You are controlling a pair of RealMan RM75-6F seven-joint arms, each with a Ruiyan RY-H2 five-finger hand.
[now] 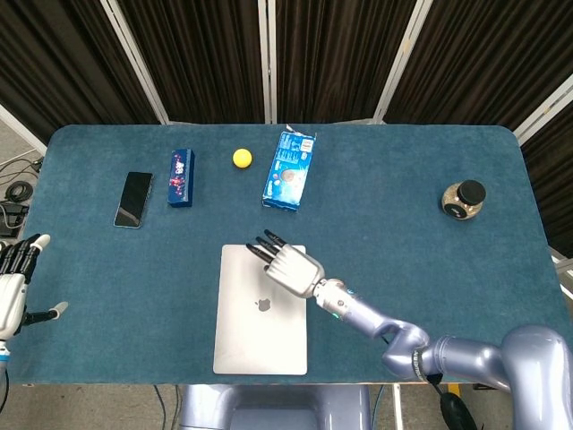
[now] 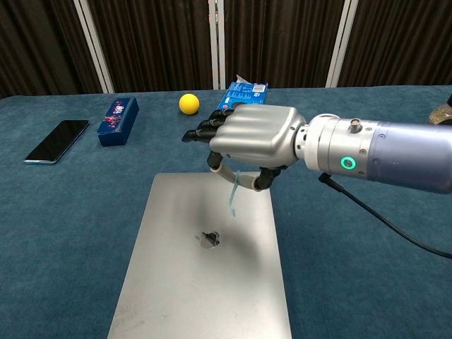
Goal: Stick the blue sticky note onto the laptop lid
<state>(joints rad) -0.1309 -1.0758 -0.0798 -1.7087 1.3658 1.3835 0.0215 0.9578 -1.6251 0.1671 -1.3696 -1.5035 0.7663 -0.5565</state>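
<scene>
A closed silver laptop (image 1: pixel 260 311) (image 2: pixel 201 272) lies at the near middle of the blue table. My right hand (image 1: pixel 288 265) (image 2: pixel 247 145) hovers over the lid's far right part, palm down. It pinches a small light-blue sticky note (image 2: pixel 232 193) that hangs edge-on below the fingers, above the lid and apart from it. The head view hides the note under the hand. My left hand (image 1: pixel 12 288) stays at the table's left edge, fingers apart and holding nothing; the chest view does not show it.
Along the far side lie a black phone (image 1: pixel 133 199) (image 2: pixel 56 140), a dark blue box (image 1: pixel 181 177) (image 2: pixel 117 111), a yellow ball (image 1: pixel 242 158) (image 2: pixel 188 103) and a blue carton (image 1: pixel 290 169). A jar with a black lid (image 1: pixel 463 199) stands at the right.
</scene>
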